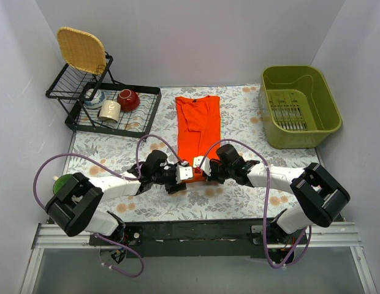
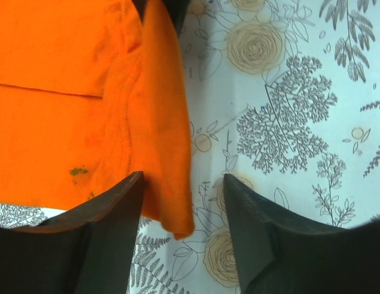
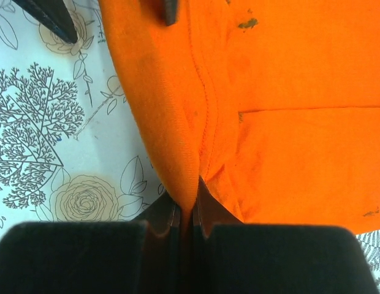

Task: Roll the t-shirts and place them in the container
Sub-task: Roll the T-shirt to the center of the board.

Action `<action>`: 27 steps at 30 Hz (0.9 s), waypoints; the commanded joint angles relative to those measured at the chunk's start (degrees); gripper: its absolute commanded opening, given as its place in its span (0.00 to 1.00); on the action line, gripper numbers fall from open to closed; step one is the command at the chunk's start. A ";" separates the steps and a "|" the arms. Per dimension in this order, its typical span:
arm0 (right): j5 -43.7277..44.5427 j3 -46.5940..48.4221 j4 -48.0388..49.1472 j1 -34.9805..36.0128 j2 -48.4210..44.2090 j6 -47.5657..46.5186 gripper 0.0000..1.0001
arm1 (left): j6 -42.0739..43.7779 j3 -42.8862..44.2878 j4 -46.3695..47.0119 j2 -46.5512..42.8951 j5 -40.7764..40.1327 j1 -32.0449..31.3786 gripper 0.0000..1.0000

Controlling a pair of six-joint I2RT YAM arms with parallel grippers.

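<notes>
Orange-red cloth is pinched in the right gripper point(image 3: 187, 205): its 2 fingers are pressed tight together on a raised fold at the near end of the t-shirt point(image 1: 198, 125). Just beside it, the left gripper point(image 2: 184, 184) stands wide apart and holds nothing. 1 of its fingers point(image 2: 110, 208) rests over the cloth, the other over the flowered tablecloth point(image 2: 288, 92), with the shirt's loose near corner between them.

The t-shirt lies folded into a narrow strip down the middle of the surface, running from the 2 grippers toward the far edge.

The roll looks barely begun, and only 1 side of the near end is held. If the right arm turns the cloth over alone, the left side would likely lag and the roll would come out slanted or cone-shaped. The left fingers, closing where they stand, could also nip the tablecloth along with the corner and drag it. The right pinch takes only a thin ridge, so a firm pull might slip it free.

Farther off, a dish rack point(image 1: 110, 119) with a red bowl point(image 1: 128, 98) and a mug point(image 1: 109, 110) fills the far left corner, and a green tub point(image 1: 298, 107) the far right.
</notes>
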 commanded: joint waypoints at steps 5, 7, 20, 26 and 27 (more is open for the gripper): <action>-4.27 3.04 -1.04 -0.48 -0.40 3.07 0.01 | 3.80 -2.02 3.54 -0.73 -2.39 -1.10 0.46; -4.63 3.04 -1.48 -0.48 -0.31 2.72 0.01 | 3.36 -2.01 4.77 0.14 -3.44 -1.36 0.45; -7.26 4.35 -8.21 -0.74 0.04 -0.18 0.01 | 0.46 2.81 -7.92 -2.75 0.49 -1.45 0.01; -15.69 9.62 -23.17 -3.90 0.13 -5.01 0.01 | -3.84 11.16 -25.51 -4.69 7.97 -1.36 0.00; -17.44 10.06 -27.19 -4.86 -0.05 -5.63 0.01 | -3.93 11.95 -27.46 -4.60 9.98 -1.45 0.00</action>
